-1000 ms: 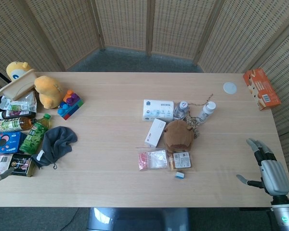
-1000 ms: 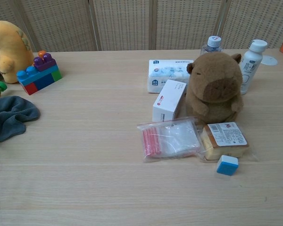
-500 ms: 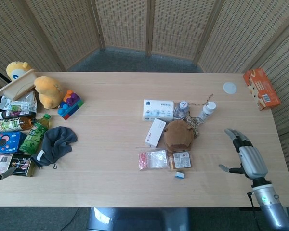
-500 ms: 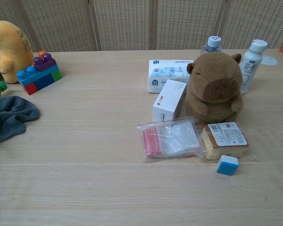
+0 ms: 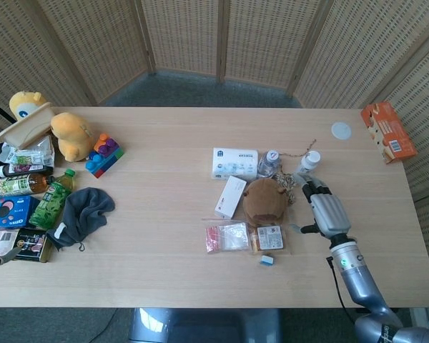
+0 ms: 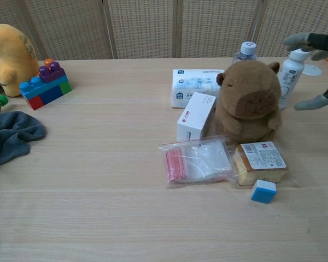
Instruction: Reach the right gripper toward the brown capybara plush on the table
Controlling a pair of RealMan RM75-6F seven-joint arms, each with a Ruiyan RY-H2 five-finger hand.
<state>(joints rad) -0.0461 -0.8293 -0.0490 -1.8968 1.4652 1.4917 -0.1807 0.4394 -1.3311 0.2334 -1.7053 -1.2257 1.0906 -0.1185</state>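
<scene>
One hand matters here, the right hand, and it hovers over the worktop just to the right of the brown capybara plush, fingers apart and holding nothing, with a strip of bare wood between them in the head view; in the chest view only its fingertips and thumb show at the right edge. The plush sits upright near the middle of the worktop, in the thick of a small cluster. By my reading the reach is well along but not finished: no contact with the plush shows. What the next move seems to call for is a short travel leftward and a little downward, palm turned toward the plush's side. Room is tight on that line. A white bottle stands just beyond the hand and close to the plush's far right, a clear bottle is behind the plush, and a loose cord lies between them, so a swing too far back could tip a bottle. On the near side lie a wrapped snack touching the plush's base and a small blue block. Open wood lies to the right and near right of the hand, well inside the worktop's right edge, which gives the arm free space to adjust. Neither view shows the left hand.
</scene>
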